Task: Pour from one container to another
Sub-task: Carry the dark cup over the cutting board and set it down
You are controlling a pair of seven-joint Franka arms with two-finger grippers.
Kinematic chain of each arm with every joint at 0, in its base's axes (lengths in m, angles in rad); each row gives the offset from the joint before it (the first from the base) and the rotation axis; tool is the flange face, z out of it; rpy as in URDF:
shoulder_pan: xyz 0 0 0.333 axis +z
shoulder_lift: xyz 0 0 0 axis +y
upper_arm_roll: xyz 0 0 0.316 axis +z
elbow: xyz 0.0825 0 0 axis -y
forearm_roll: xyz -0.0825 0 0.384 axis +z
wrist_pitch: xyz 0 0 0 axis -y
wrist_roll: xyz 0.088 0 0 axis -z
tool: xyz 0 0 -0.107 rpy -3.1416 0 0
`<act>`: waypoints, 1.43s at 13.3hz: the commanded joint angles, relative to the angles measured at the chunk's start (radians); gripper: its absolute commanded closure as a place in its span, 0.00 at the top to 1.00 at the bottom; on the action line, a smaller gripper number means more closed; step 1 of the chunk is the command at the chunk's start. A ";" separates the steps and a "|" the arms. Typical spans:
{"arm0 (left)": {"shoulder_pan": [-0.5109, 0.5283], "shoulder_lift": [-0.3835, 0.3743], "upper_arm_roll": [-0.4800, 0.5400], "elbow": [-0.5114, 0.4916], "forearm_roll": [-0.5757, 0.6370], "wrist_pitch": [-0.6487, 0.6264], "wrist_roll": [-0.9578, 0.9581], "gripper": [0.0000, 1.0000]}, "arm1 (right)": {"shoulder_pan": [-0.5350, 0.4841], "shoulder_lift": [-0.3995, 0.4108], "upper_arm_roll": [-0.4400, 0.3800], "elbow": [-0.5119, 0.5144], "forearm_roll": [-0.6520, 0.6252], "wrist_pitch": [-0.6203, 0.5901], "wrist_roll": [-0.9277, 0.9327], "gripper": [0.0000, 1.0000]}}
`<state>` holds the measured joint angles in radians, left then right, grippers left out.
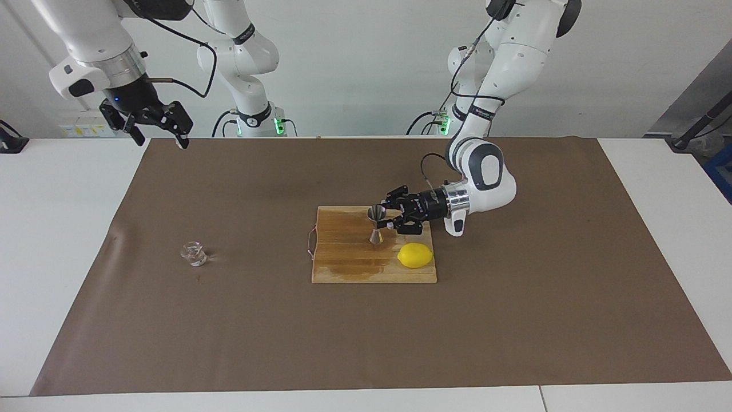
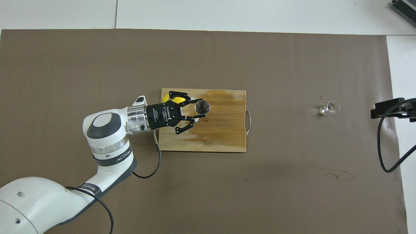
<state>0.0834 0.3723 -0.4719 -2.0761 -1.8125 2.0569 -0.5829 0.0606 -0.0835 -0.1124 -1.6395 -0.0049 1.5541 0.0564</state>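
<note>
From my remote station, working across the facing view from its left edge, I list first the right pincer (image 1: 154, 129), raised on its waiting arm over the edge of the brown paper sheet (image 1: 240, 320) at the right arm's end of the white tabletop (image 1: 57, 240), fingers spread apart and gripping nothing. Next I list the small squat clear glass vessel (image 1: 194, 253), standing alone on the brown sheet toward the right arm's end, well apart from every other item; the overhead view shows it too (image 2: 329, 108), with a few small specks on the paper just beside it. Next I list the rectangular wooden cutting board (image 1: 343, 269) at the middle of the sheet, with a dark wet stain across much of its top and a thin wire handle on the edge facing the right arm's end. Over that board I list the small shiny steel hourglass-shaped jigger (image 1: 376, 225), upright, mouth up, clenched around its upper cup by the left pincer (image 1: 390, 220), whose arm lies roughly level over the board; I cannot tell whether the jigger's base touches the wood. Last I list the yellow lemon (image 1: 415, 255), resting on the board's corner toward the left arm's end, farther from the robots than the jigger.
</note>
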 commanded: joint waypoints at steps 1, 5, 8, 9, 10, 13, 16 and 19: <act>-0.014 0.028 0.013 -0.012 -0.034 0.011 0.072 0.40 | 0.001 -0.024 -0.001 -0.026 0.019 0.014 0.010 1.00; -0.028 0.059 0.013 0.002 -0.041 0.003 0.089 0.41 | 0.001 -0.022 -0.001 -0.026 0.019 0.014 0.010 1.00; -0.028 0.073 0.013 0.005 -0.041 0.000 0.103 0.41 | 0.001 -0.022 -0.001 -0.026 0.019 0.015 0.010 1.00; -0.028 0.079 0.013 0.005 -0.041 -0.001 0.103 0.41 | 0.001 -0.024 -0.001 -0.026 0.019 0.015 0.010 1.00; -0.027 0.082 0.013 0.011 -0.041 -0.003 0.104 0.41 | 0.001 -0.022 -0.001 -0.026 0.019 0.014 0.010 1.00; -0.027 0.096 0.013 0.021 -0.041 -0.003 0.118 0.41 | 0.001 -0.024 -0.001 -0.026 0.019 0.015 0.010 1.00; -0.027 0.119 0.013 0.030 -0.041 -0.004 0.126 0.42 | 0.001 -0.022 -0.001 -0.026 0.019 0.014 0.010 1.00; -0.028 0.119 0.013 0.030 -0.041 -0.006 0.126 0.52 | 0.001 -0.022 -0.001 -0.026 0.019 0.014 0.010 1.00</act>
<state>0.0708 0.4757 -0.4702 -2.0622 -1.8294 2.0551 -0.4750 0.0606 -0.0835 -0.1124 -1.6395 -0.0049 1.5541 0.0564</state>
